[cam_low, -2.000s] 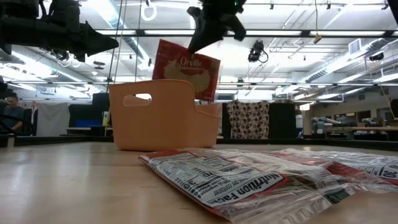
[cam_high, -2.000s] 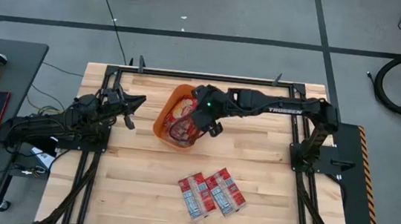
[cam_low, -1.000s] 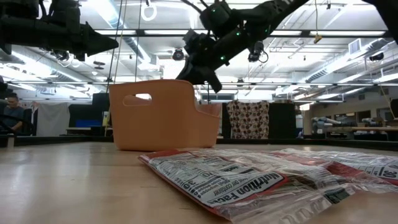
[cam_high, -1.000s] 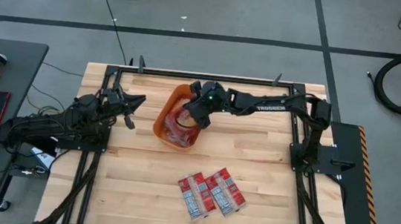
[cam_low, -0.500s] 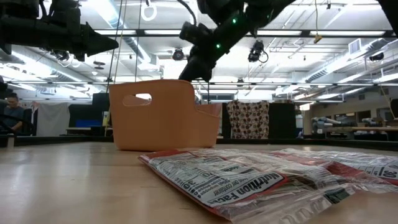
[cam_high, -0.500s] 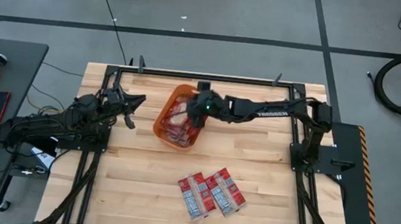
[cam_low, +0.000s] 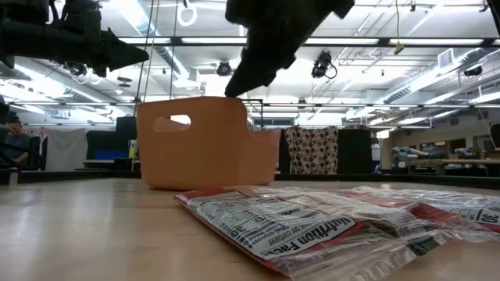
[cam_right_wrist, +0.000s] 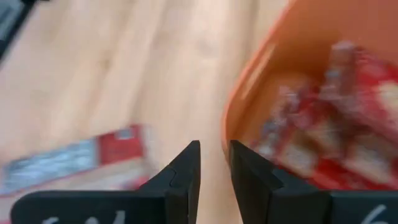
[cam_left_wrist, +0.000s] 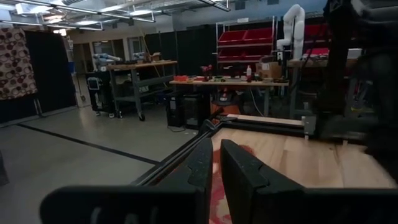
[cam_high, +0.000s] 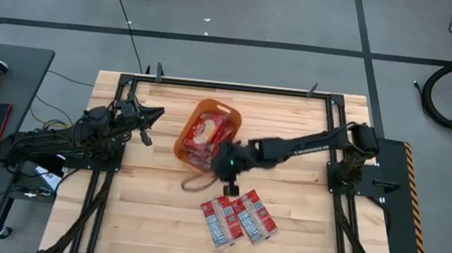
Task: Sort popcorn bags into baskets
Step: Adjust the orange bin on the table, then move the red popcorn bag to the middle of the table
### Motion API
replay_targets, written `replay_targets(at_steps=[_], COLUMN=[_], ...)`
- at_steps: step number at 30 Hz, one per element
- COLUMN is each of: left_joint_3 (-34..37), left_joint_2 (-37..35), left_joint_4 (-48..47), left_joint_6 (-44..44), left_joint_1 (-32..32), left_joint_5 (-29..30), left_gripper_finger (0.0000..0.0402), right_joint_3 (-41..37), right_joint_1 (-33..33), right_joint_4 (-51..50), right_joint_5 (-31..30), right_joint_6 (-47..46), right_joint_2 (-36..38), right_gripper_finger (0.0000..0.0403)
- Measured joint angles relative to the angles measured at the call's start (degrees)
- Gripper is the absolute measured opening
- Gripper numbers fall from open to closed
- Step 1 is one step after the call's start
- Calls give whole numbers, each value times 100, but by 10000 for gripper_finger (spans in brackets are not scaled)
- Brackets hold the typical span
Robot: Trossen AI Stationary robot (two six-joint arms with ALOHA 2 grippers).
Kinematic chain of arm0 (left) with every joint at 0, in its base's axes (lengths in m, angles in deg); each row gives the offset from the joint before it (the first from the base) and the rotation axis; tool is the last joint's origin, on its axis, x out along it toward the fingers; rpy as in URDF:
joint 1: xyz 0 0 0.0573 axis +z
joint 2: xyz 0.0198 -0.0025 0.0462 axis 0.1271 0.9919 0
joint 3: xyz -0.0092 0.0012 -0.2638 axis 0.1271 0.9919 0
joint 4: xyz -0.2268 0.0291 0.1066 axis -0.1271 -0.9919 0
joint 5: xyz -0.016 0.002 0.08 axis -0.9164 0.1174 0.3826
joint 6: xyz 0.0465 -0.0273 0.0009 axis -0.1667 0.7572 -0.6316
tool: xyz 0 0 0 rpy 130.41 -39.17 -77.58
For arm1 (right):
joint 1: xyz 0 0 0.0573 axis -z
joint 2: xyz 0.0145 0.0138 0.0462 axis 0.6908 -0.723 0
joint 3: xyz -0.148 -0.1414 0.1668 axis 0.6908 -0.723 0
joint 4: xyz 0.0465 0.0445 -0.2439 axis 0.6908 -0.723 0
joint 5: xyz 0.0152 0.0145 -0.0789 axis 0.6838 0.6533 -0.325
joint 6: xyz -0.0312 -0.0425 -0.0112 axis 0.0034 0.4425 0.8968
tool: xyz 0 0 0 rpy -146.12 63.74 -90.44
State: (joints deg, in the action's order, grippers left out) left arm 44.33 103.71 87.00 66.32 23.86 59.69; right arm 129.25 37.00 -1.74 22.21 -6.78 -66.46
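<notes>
Popcorn bags left to sort: two flat packets [cam_high: 237, 216] lie side by side on the counter [cam_high: 299, 227], near the orange basket [cam_high: 185, 136] on its operator-facing side, apart from it. More red packets [cam_high: 208, 133] already fill the basket, piled loosely.

Counter: bare butcher-block wood around the basket, nothing crowding the two packets.

Basket: sloped walls, handle slot at rim (low view). Sits just inside the counter's far half.

Right arm: reaches from the right side; right end effector [cam_high: 228, 167] hangs between the basket and the two packets, carrying nothing. Fingers [cam_right_wrist: 186, 167] slightly spread, a narrow gap showing in the wrist view.

Left arm: parked well to the basket's other side; left end effector [cam_high: 149, 118] idle, fingers [cam_left_wrist: 202, 168] nearly pressed together, empty.

Handling judgement: packets look light, thin and pliable, wrapped in glossy film, so likely slippery and prone to sag when lifted. Lying flat, they offer little to pinch from above. Best hold probably a short edge or a crimped end seam, nearer packet first, fingers straddling the edge. Contents not fragile; a firm pinch should do no harm.
</notes>
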Motion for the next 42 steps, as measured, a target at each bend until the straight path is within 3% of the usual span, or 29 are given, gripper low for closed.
replay_targets(at_steps=[3, 8, 11, 16, 22, 30, 36, 42], left_joint_3=[0, 0, 0, 0, 0, 0, 0, 0], left_joint_2=[0, -1, -1, -1, 0, -1, 2, 0], left_joint_4=[0, 1, -2, -24, -26, -25, -42, -53], left_joint_6=[30, 120, 183, 114, 105, 151, 149, 146], left_joint_1=[-2, -2, -3, 0, 0, 0, 0, 0], left_joint_5=[0, 0, -2, -2, -1, -2, -2, -2], left_gripper_finger=[36, 36, 36, 36, 36, 36, 36, 36], right_joint_3=[-38, -40, 89, 103, 103, 103, 103, 103], right_joint_1=[-324, -766, -769, -880, -1130, -1355, -1464, -1461], right_joint_4=[26, -268, -454, -493, -350, -18, -315, -769], right_joint_5=[-3, -1466, -1650, -1377, -438, -256, 289, 281], right_joint_6=[-381, -211, -7, 123, 428, -51, -292, -342], right_joint_2=[-7, 45, 234, 498, 261, -601, -1024, -1304], right_gripper_finger=[90, 89, 89, 87, 79, 63, 48, 27])
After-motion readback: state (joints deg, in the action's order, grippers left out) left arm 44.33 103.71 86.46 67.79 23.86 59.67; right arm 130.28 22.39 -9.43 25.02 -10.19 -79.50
